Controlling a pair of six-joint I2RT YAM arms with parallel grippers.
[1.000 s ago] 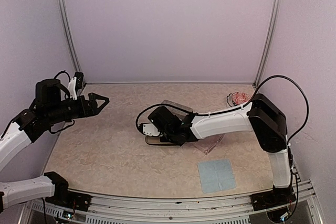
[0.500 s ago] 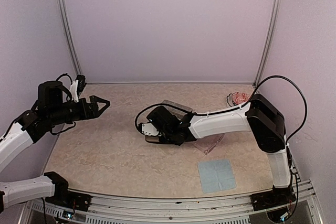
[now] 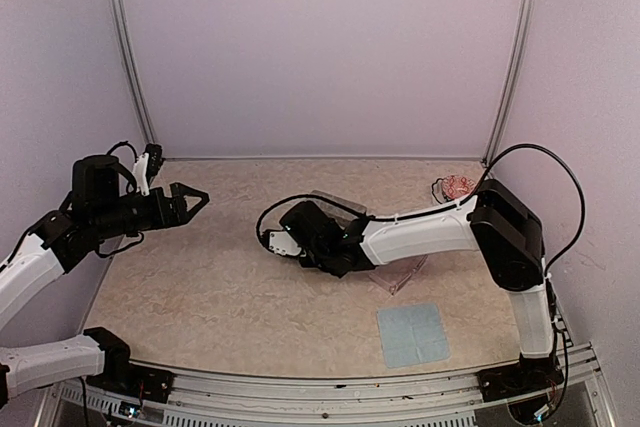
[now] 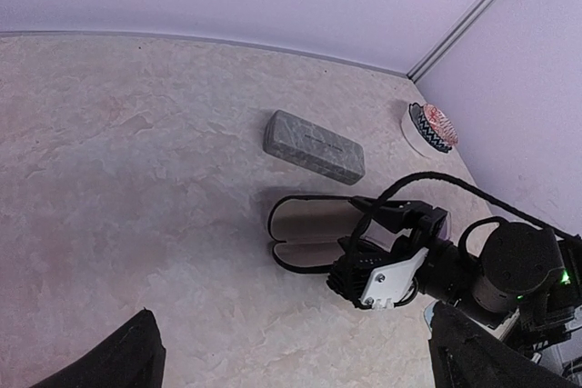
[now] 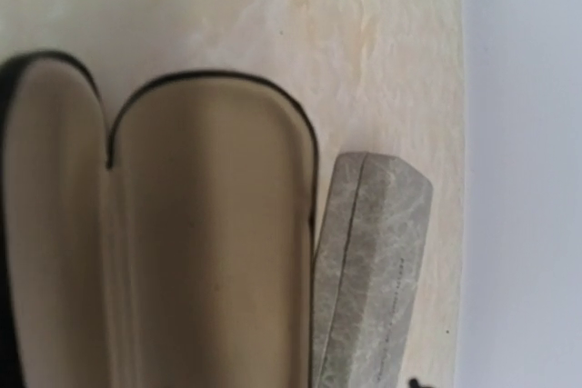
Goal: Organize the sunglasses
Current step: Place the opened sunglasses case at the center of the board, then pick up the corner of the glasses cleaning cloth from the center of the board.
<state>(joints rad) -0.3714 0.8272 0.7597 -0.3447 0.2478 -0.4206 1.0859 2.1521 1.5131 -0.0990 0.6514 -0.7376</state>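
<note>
The black oval case [image 4: 314, 229] lies open mid-table, lining up, ready for a pair. The right gripper [image 3: 278, 244] hangs over it; it is half open and opening. Clear sunglasses [image 3: 405, 273] lie to its right. The left gripper [image 3: 190, 198] waits wide at the left.

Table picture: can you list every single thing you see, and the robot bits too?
glasses case: 1, black with cream inside, lying open mid-table
hard case: 1, grey, shut, beside the open one, nearer the back wall
sunglasses: 1 pair seen, clear, right of the open case, by the right arm
cloth: 1, light blue, front right
small dish: 1, white with red pattern, back right corner
table: 1, beige marbled
left claw: 1, black, open, in the air at the left
right claw: 1, black and white, low over the open case; half open
</note>
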